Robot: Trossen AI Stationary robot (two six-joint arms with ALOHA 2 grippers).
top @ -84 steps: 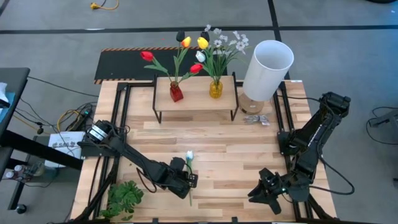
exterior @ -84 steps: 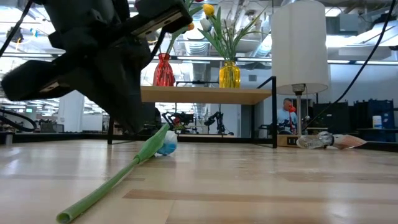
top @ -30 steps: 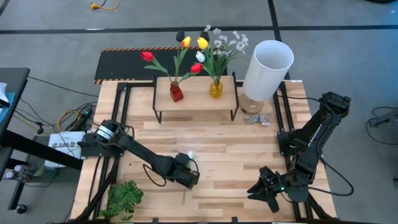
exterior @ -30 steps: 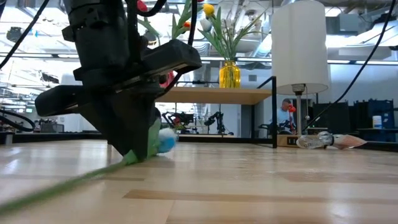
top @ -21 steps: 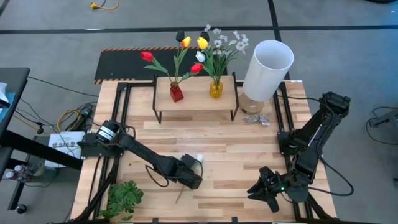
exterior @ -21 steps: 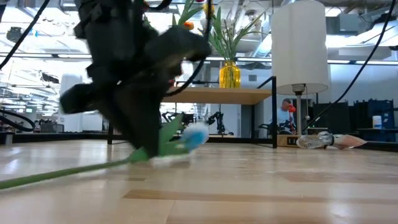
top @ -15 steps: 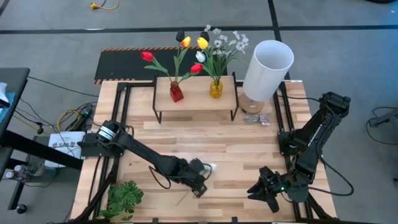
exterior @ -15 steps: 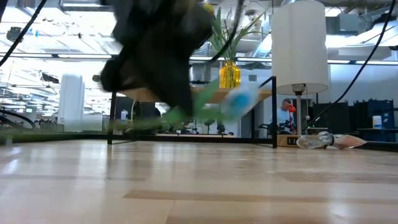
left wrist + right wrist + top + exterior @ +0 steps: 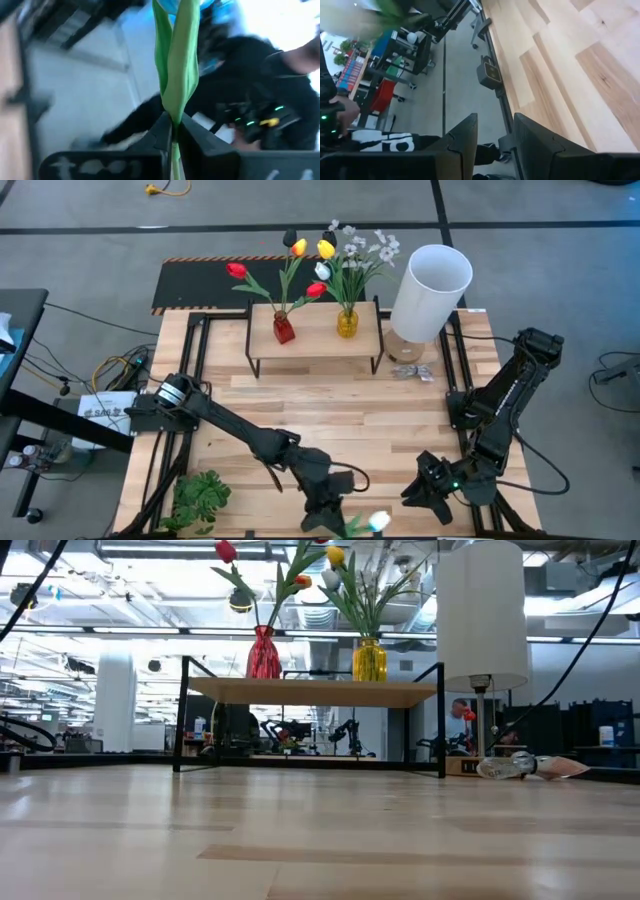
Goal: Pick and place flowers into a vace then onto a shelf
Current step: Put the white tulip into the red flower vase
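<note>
Left gripper point(image 9: 172, 131): clenched on the green stem of a flower point(image 9: 176, 75); seen from above, it point(image 9: 330, 515) hangs at the bench's front edge, near the middle.
Held flower: its pale head point(image 9: 377, 522) and a leaf point toward the right arm, just at the front edge of the bench point(image 9: 400, 420).
Left arm pose: stretched low and long from its base at the left edge, elbow bent over the front boards, wrist nearly level and turned toward the front.
Right gripper point(image 9: 428, 492): near the front right corner, fingers point(image 9: 464, 135) parted with nothing between them; the arm is folded back on itself along the right edge.
Writing: none that can be read; a blurred white mark shows in the right wrist view.
Shelf point(image 9: 315, 325): at the back of the bench, carrying a red vase point(image 9: 283, 329) and a yellow vase point(image 9: 347, 323), both with flowers in them.
Lamp point(image 9: 430, 290): white shade, standing just beside the shelf's right end.
Leafy sprig point(image 9: 200, 498): lying at the front left corner.
</note>
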